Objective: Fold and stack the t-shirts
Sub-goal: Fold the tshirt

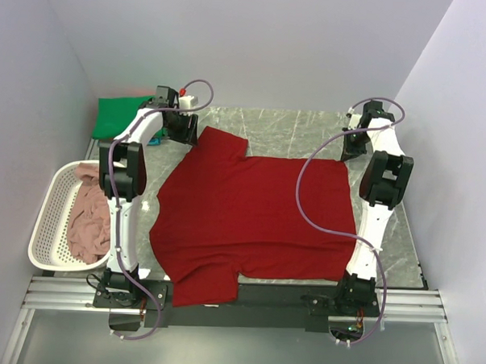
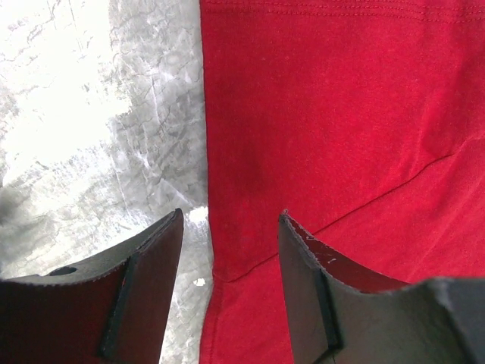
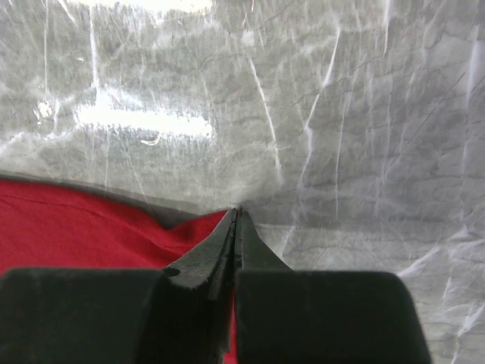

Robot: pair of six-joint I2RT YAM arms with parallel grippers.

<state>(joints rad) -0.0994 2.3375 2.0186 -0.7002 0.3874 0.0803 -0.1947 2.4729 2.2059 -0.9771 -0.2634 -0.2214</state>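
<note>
Here the right hand [image 3: 236, 218] pinches the red t-shirt [image 3: 76, 227] corner.

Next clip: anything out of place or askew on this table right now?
Only minor: the dark red t-shirt lies flat, but its near sleeve runs past the marble table edge onto the dark front strip.

At centre of table [image 1: 310, 132], spread t-shirt [image 1: 249, 222], basket [image 1: 48, 214] to left (crumpled shirt [image 1: 92, 220] inside), folded shirt [image 1: 117, 116] behind basket.
</note>
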